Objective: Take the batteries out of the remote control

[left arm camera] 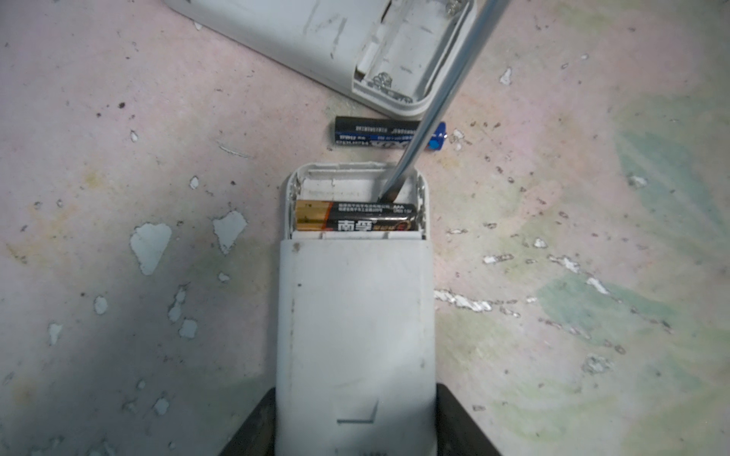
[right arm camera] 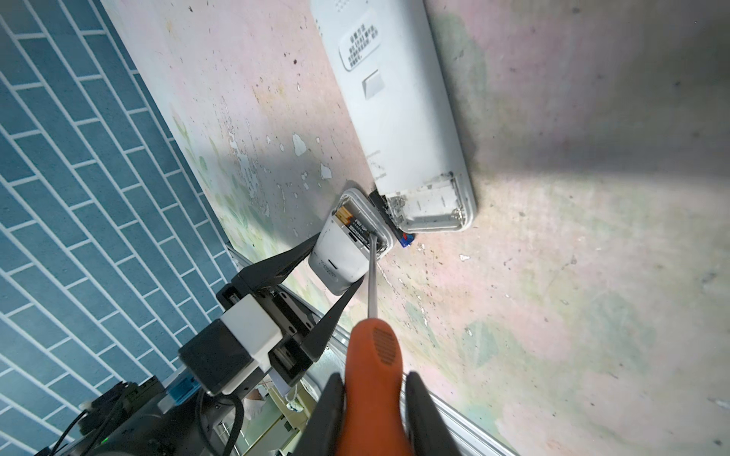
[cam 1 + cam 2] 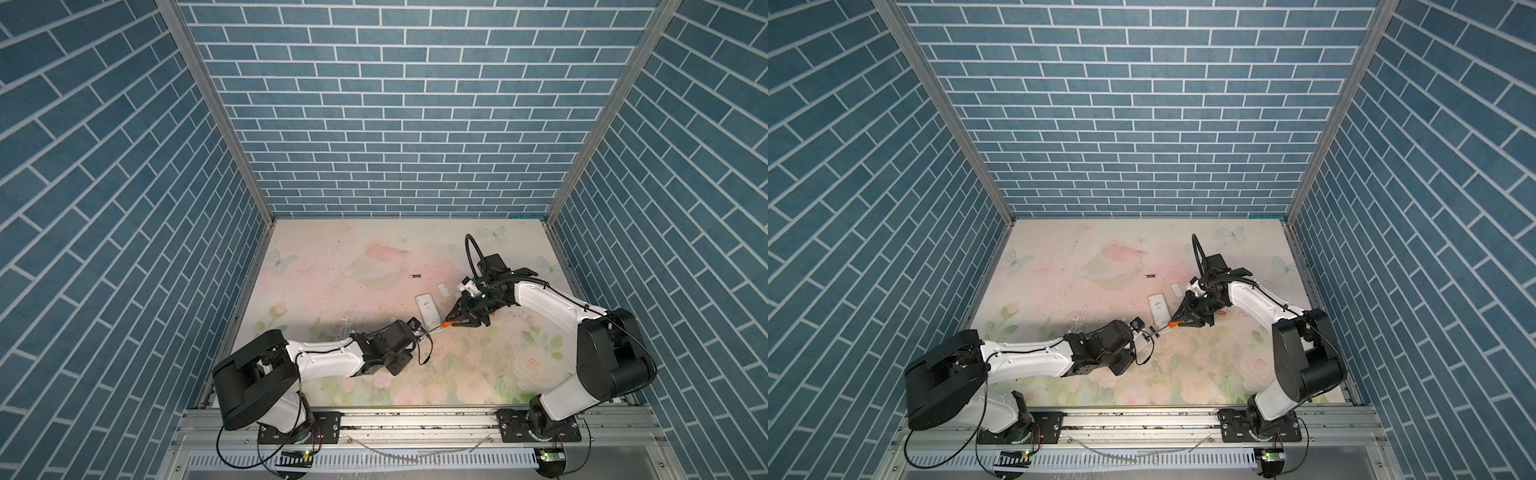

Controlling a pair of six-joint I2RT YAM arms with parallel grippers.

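Partly unloaded: left gripper (image 2: 333, 263) clamps small white plastic remote (image 1: 355, 316), right gripper (image 2: 373, 379) pinches orange-handled screwdriver (image 2: 373, 347), tip beside remaining black-gold cylindrical battery (image 1: 355, 217)

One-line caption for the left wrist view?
A screwdriver probes the gold-black battery in the held remote; a loose battery lies between it and a second remote.

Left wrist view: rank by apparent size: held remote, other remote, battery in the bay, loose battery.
1. held remote, nearest the camera.
2. other remote, cut off by the frame, so its full extent is unknown.
3. battery in the bay.
4. loose battery, slightly smaller; the screwdriver crosses the loose one.
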